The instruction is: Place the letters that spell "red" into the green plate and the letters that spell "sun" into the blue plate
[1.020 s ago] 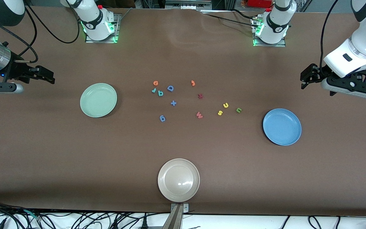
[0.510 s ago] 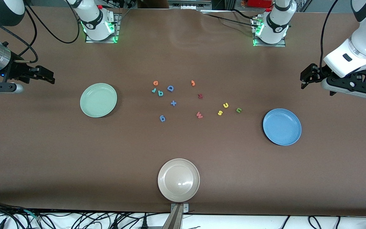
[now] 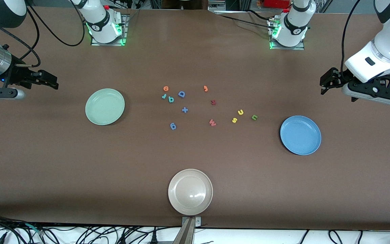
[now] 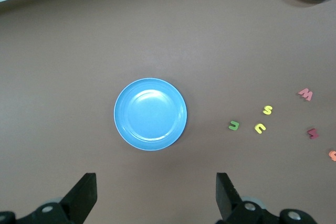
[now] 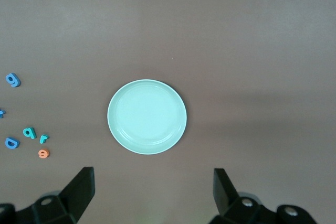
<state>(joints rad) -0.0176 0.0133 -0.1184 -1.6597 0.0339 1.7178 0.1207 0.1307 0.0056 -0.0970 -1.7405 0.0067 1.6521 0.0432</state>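
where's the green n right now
In the front view the green n lies on the table beside the yellow u and yellow s, between them and the blue plate.

Robotics lab bench
Two arm bases (image 3: 105, 25) bolted to a brown-covered table (image 3: 195, 159), loose cables (image 3: 80, 234) along its edge, metal racks at the top

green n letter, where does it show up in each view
Front view: the green n lies between the yellow u and the blue plate.
Left wrist view: the green n again lies between the yellow u and the blue plate.
Right wrist view: not in it.
Shared landmark of the front and left wrist views: the blue plate.
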